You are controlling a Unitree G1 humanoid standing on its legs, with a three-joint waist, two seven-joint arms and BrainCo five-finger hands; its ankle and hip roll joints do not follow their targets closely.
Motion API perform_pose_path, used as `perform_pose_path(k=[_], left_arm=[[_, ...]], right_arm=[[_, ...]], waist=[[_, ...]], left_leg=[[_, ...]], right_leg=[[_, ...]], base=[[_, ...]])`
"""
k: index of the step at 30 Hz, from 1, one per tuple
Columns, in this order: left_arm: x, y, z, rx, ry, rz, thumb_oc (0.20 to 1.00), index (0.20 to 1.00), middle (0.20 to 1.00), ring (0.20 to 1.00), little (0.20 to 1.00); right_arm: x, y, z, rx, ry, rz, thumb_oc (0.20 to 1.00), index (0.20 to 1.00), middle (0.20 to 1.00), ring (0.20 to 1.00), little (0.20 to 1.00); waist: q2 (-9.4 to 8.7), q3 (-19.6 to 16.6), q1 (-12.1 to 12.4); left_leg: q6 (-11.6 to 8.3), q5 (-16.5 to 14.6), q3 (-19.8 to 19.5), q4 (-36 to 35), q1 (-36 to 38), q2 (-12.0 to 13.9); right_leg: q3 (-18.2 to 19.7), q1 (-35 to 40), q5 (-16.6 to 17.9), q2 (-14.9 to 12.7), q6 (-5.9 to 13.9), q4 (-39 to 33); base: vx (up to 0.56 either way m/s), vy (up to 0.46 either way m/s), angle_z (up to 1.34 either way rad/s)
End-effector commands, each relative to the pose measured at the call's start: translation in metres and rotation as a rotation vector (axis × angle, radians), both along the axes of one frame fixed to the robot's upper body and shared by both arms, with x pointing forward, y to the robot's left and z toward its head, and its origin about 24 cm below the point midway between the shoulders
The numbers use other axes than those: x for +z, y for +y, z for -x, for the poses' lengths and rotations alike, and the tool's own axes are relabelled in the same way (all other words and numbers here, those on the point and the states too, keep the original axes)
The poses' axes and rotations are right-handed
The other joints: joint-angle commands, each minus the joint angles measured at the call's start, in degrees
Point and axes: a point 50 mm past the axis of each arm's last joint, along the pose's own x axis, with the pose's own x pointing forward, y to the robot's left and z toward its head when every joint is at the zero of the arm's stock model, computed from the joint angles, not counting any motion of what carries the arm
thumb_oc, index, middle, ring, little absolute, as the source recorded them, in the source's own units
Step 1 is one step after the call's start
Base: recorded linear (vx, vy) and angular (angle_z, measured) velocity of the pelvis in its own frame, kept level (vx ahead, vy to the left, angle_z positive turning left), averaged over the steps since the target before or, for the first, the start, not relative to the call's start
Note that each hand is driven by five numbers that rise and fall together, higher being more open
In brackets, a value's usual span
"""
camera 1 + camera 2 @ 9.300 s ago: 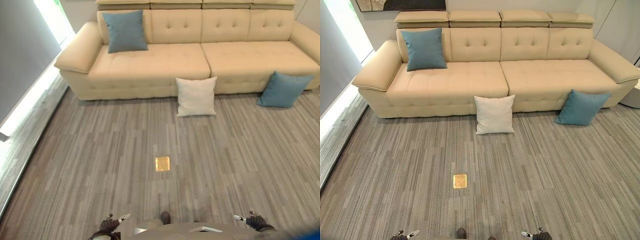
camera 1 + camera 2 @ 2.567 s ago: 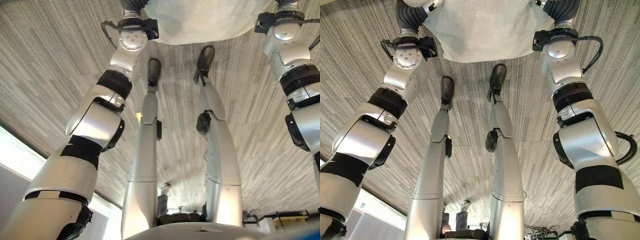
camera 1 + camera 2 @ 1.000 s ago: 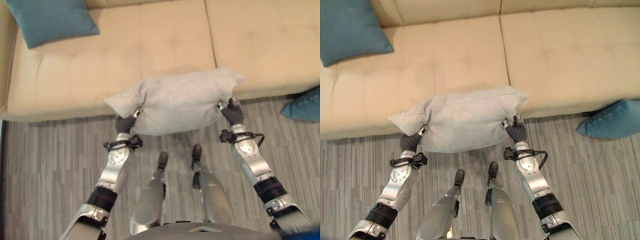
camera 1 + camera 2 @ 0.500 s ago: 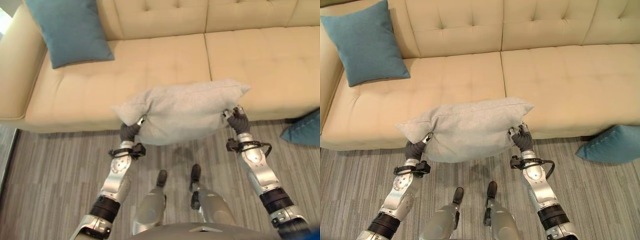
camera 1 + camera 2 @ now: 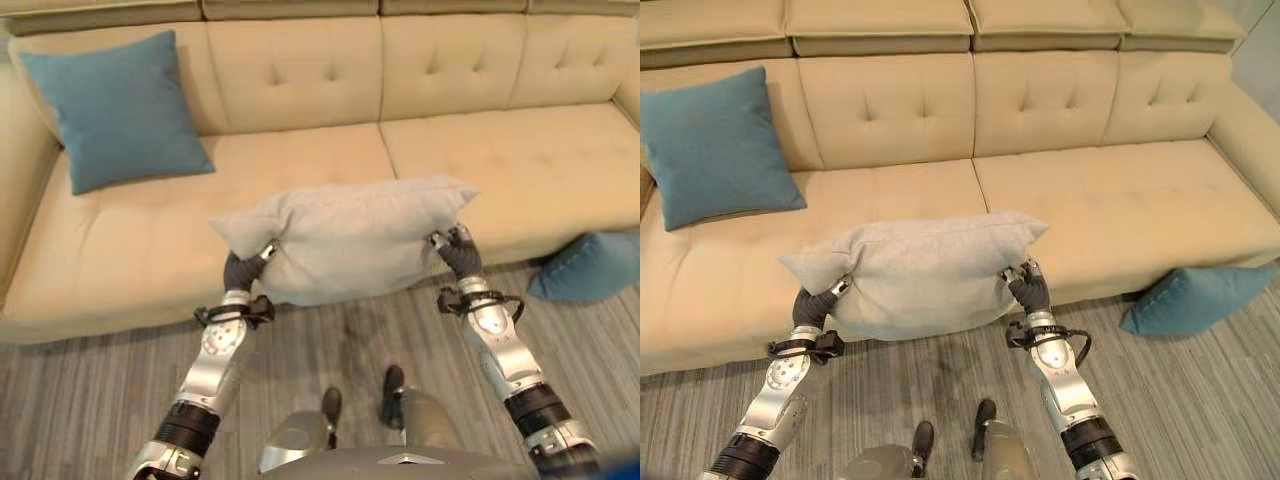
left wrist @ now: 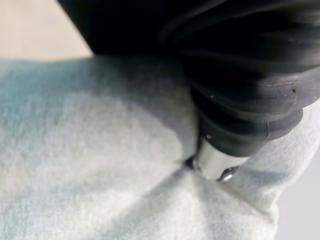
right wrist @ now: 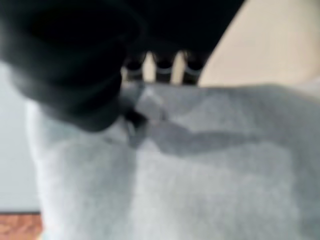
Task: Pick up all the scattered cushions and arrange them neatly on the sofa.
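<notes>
The left robot hand and the right robot hand each pinch one end of the grey cushion, holding it up just over the near edge of the sofa. It sags in the middle, so a weak pinch could let it slip to the floor. One blue cushion leans on the sofa at far left. Another lies on the floor at right.

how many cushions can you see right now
3: a teal cushion against the sofa backrest, a pale grey cushion held between left hand and right hand, another teal cushion on the floor.
</notes>
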Motion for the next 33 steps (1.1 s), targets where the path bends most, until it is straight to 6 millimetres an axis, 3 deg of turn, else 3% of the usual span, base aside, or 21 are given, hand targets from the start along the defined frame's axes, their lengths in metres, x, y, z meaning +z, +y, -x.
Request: perform_pose_path(k=[1, 5, 6, 7, 9, 10, 13, 15, 16, 17, 18, 20, 21, 23, 24, 25, 28, 30, 31, 33], left_arm=[[0.051, -0.026, -0.008, -0.13, -0.267, 0.024, 0.2, 0.2, 0.2, 0.2, 0.2], [0.047, -0.028, -0.007, -0.14, -0.256, 0.026, 0.2, 0.2, 0.2, 0.2, 0.2], [0.044, -0.03, -0.006, -0.148, -0.241, 0.054, 0.2, 0.2, 0.2, 0.2, 0.2], [0.044, -0.03, -0.006, -0.148, -0.24, 0.054, 0.2, 0.2, 0.2, 0.2, 0.2], [0.043, -0.032, -0.006, -0.162, -0.235, 0.064, 0.2, 0.2, 0.2, 0.2, 0.2], [0.042, -0.034, -0.006, -0.168, -0.232, 0.07, 0.2, 0.2, 0.2, 0.2, 0.2], [0.04, -0.036, -0.006, -0.168, -0.22, 0.083, 0.2, 0.2, 0.2, 0.2, 0.2], [0.04, -0.037, -0.006, -0.175, -0.22, 0.078, 0.2, 0.2, 0.2, 0.2, 0.2], [0.04, -0.038, -0.006, -0.18, -0.215, 0.062, 0.2, 0.2, 0.2, 0.2, 0.2], [0.04, -0.038, -0.006, -0.18, -0.215, 0.061, 0.2, 0.2, 0.2, 0.2, 0.2], [0.038, -0.038, -0.007, -0.177, -0.208, 0.055, 0.2, 0.2, 0.2, 0.2, 0.2], [0.041, -0.036, -0.007, -0.168, -0.218, 0.055, 0.2, 0.2, 0.2, 0.2, 0.2], [0.04, -0.034, -0.006, -0.16, -0.214, 0.058, 0.2, 0.2, 0.2, 0.2, 0.2], [0.04, -0.034, -0.005, -0.165, -0.22, 0.057, 0.2, 0.2, 0.2, 0.2, 0.2], [0.043, -0.033, -0.004, -0.166, -0.229, 0.045, 0.2, 0.2, 0.2, 0.2, 0.2], [0.045, -0.033, -0.005, -0.172, -0.237, 0.039, 0.2, 0.2, 0.2, 0.2, 0.2], [0.047, -0.033, -0.006, -0.177, -0.243, 0.026, 0.2, 0.2, 0.2, 0.2, 0.2], [0.047, -0.033, -0.007, -0.178, -0.244, 0.002, 0.2, 0.2, 0.2, 0.2, 0.2], [0.049, -0.032, -0.008, -0.178, -0.25, -0.003, 0.2, 0.2, 0.2, 0.2, 0.2], [0.051, -0.03, -0.01, -0.166, -0.255, 0.002, 0.2, 0.2, 0.2, 0.2, 0.2]], right_arm=[[0.04, 0.02, -0.008, 0.105, -0.201, -0.033, 0.2, 0.2, 0.2, 0.2, 0.2], [0.04, 0.014, -0.005, 0.089, -0.205, -0.012, 0.2, 0.2, 0.2, 0.2, 0.2], [0.038, 0.008, -0.002, 0.071, -0.202, -0.016, 0.2, 0.2, 0.2, 0.2, 0.2], [0.038, 0.008, -0.002, 0.071, -0.201, -0.015, 0.2, 0.2, 0.2, 0.2, 0.2], [0.036, 0.004, 0.002, 0.058, -0.197, -0.024, 0.2, 0.2, 0.2, 0.2, 0.2], [0.037, 0.003, 0.003, 0.058, -0.202, -0.03, 0.2, 0.2, 0.2, 0.2, 0.2], [0.036, 0.002, 0.004, 0.048, -0.197, -0.035, 0.2, 0.2, 0.2, 0.2, 0.2], [0.038, 0.0, 0.004, 0.042, -0.203, -0.038, 0.2, 0.2, 0.2, 0.2, 0.2], [0.039, -0.002, 0.003, 0.035, -0.21, -0.038, 0.2, 0.2, 0.2, 0.2, 0.2], [0.039, -0.002, 0.003, 0.035, -0.21, -0.038, 0.2, 0.2, 0.2, 0.2, 0.2], [0.037, -0.003, 0.003, 0.02, -0.201, -0.035, 0.2, 0.2, 0.2, 0.2, 0.2], [0.036, -0.002, 0.002, 0.015, -0.194, -0.034, 0.2, 0.2, 0.2, 0.2, 0.2], [0.035, 0.0, 0.002, 0.026, -0.188, -0.035, 0.2, 0.2, 0.2, 0.2, 0.2], [0.034, 0.002, 0.001, 0.032, -0.185, -0.022, 0.2, 0.2, 0.2, 0.2, 0.2], [0.035, 0.01, -0.002, 0.052, -0.189, -0.027, 0.2, 0.2, 0.2, 0.2, 0.2], [0.038, 0.011, -0.003, 0.058, -0.199, -0.021, 0.2, 0.2, 0.2, 0.2, 0.2], [0.04, 0.016, -0.005, 0.067, -0.207, -0.025, 0.2, 0.2, 0.2, 0.2, 0.2], [0.039, 0.017, -0.006, 0.07, -0.203, -0.03, 0.2, 0.2, 0.2, 0.2, 0.2], [0.042, 0.019, -0.009, 0.078, -0.208, -0.032, 0.2, 0.2, 0.2, 0.2, 0.2], [0.044, 0.019, -0.01, 0.084, -0.213, -0.021, 0.2, 0.2, 0.2, 0.2, 0.2]], waist=[[-1.68, -2.8, -0.1], [-2.2, -3.9, -0.1], [-2.16, -4.9, -0.1], [-2.08, -4.9, -0.3], [-2.12, -4.6, -0.6], [-2.59, -3.6, -0.2], [-3.0, -2.9, -0.2], [-3.58, -2.6, 0.0], [-3.51, -2.8, -0.2], [-3.57, -2.8, -0.2], [-2.63, -3.4, 0.2], [-2.38, -3.5, 1.3], [-2.35, -3.9, 1.6], [-2.4, -4.3, 1.4], [-1.97, -4.5, 2.2], [-1.8, -4.0, 2.1], [-1.1, -3.3, 1.8], [-0.85, -3.3, 1.3], [-0.72, -3.5, 1.4], [-0.88, -3.3, 0.7]], left_leg=[[-3.53, -1.7, -9.0, 0.0, 2.8, 1.7], [-5.21, -1.5, -10.6, 1.0, 3.6, 2.6], [-6.73, -0.6, -11.7, 2.6, 4.2, 4.1], [-6.77, -0.7, -11.9, 2.6, 4.2, 4.1], [-9.39, 2.0, -12.9, 8.3, 2.6, 5.0], [-10.02, 3.9, -13.3, 14.3, -0.1, 4.1], [-9.17, 3.8, -10.6, 15.8, -4.0, 4.0], [-8.16, 1.0, -7.8, 12.4, -7.4, 3.1], [-7.72, 0.7, -5.1, 8.5, -8.6, 2.9], [-7.7, 0.8, -5.0, 8.3, -8.5, 2.9], [-7.59, 5.3, -2.7, 3.1, -11.3, 2.8], [-7.89, 7.0, -3.9, 3.0, -12.6, 1.9], [-7.31, 6.0, -4.7, 2.4, -11.2, 1.6], [-6.58, 5.4, -4.6, 2.4, -9.5, 1.5], [-4.63, 3.5, -3.4, 2.0, -6.5, 1.3], [-4.1, 3.4, -3.0, 2.1, -5.7, 1.0], [-3.27, 2.4, -3.1, 2.4, -4.6, 1.5], [-3.01, 1.6, -3.7, 2.4, -3.5, 1.6], [-3.32, 1.0, -3.8, 1.5, -2.4, 2.2], [-3.87, 0.4, -4.5, 1.1, -1.5, 2.4]], right_leg=[[1.3, 6.5, 1.9, 3.0, 2.57, -8.3], [2.7, 9.8, 1.0, 3.9, 1.43, -8.7], [0.9, 11.4, -0.2, 4.1, 0.49, -8.8], [0.7, 11.5, -0.2, 4.1, 0.47, -8.8], [-0.4, 13.7, -1.4, 4.6, -0.59, -9.1], [-0.5, 15.4, -1.4, 4.4, -1.22, -9.9], [-0.7, 16.7, -2.3, 4.0, -1.61, -10.4], [-0.7, 17.7, -3.0, 3.5, -1.48, -11.3], [-0.7, 18.3, -3.5, 3.7, -1.3, -11.6], [-0.6, 18.3, -3.6, 3.7, -1.28, -11.6], [0.2, 19.6, -5.1, 4.5, -1.31, -11.5], [1.5, 20.5, -5.9, 4.9, -1.31, -10.6], [2.1, 20.5, -6.3, 4.8, -1.04, -9.7], [2.5, 20.8, -7.0, 3.8, -0.39, -7.3], [1.9, 18.7, -5.0, 0.8, 1.8, 0.9], [2.1, 17.2, -2.7, 0.0, 2.78, 4.4], [2.8, 15.1, -1.9, -0.8, 2.87, 8.9], [3.6, 13.2, -1.9, -0.9, 2.13, 7.7], [2.2, 13.2, -1.8, -2.1, 1.67, 2.3], [3.2, 12.0, -0.2, -2.5, 2.22, -4.1]], base=[[0.25, -0.015, 0.11], [0.28, -0.086, 0.46], [0.29, -0.119, 0.89], [0.3, -0.158, 0.92], [0.17, -0.136, 0.54], [0.13, -0.109, 0.26], [0.1, -0.058, 0.34], [0.16, -0.019, 0.17], [0.16, 0.008, 0.09], [0.3, 0.102, -0.01], [0.2, 0.083, 0.0], [0.26, 0.135, -0.14], [0.34, 0.238, -0.71], [0.26, 0.249, -0.93], [0.19, 0.272, -0.42], [0.19, 0.274, -0.27], [0.06, 0.109, -0.41], [0.12, 0.052, -0.01], [0.16, -0.023, -0.01], [0.17, -0.065, -0.04]])
